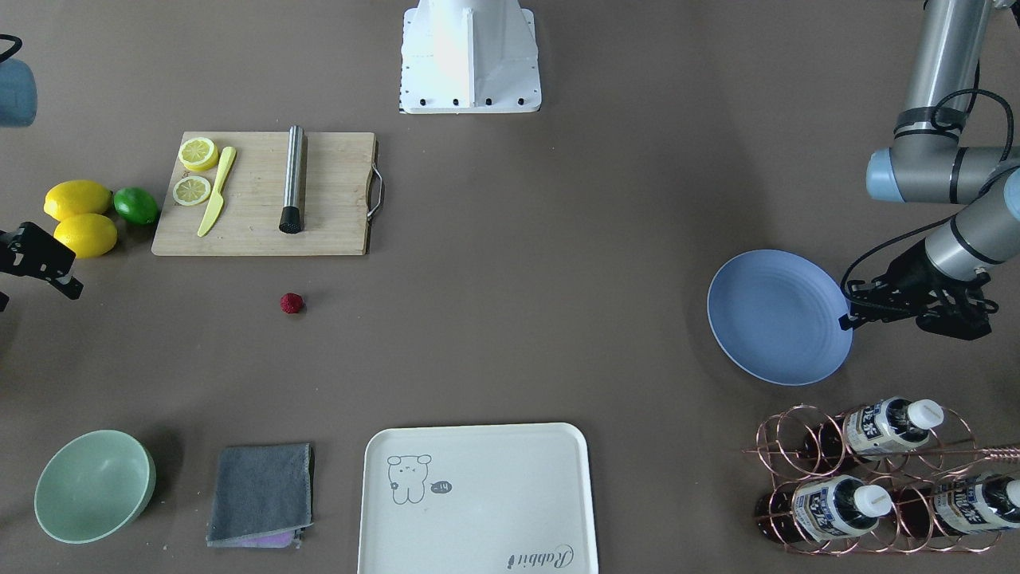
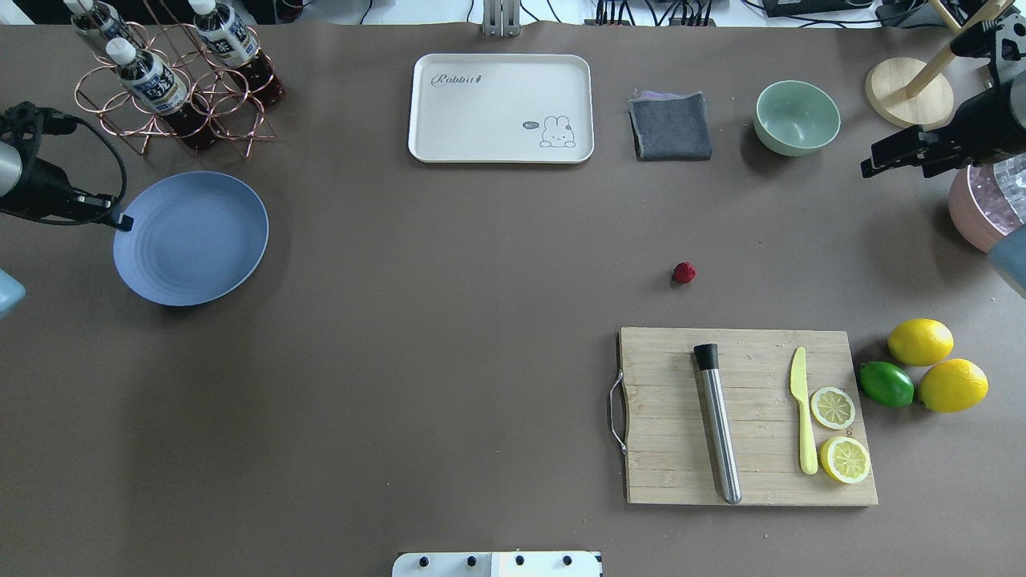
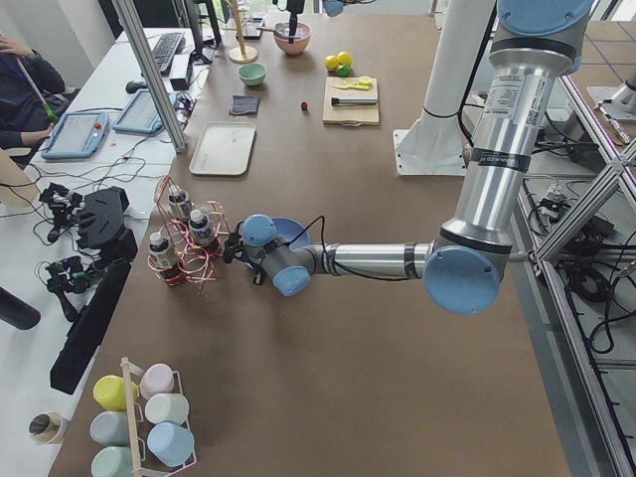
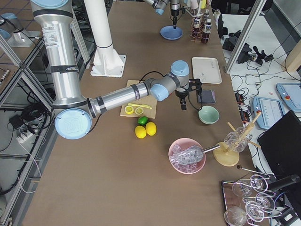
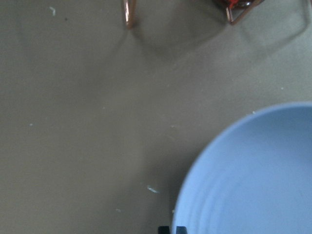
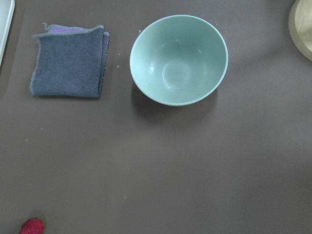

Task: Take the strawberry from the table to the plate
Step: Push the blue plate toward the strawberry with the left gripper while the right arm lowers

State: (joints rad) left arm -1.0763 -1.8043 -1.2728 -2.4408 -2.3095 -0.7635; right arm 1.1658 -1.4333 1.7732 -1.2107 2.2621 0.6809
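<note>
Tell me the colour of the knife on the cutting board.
Pale yellow; the knife shows best in the overhead exterior view.

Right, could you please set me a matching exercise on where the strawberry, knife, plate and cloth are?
Things:
1. strawberry
2. knife
3. plate
4. cloth

Places:
A. between the tray and the bowl
B. on the bare table, off the board
C. beside the bottles
D. on the board, next to the lemon slices

Pairs: 1-B; 2-D; 3-C; 4-A
</note>
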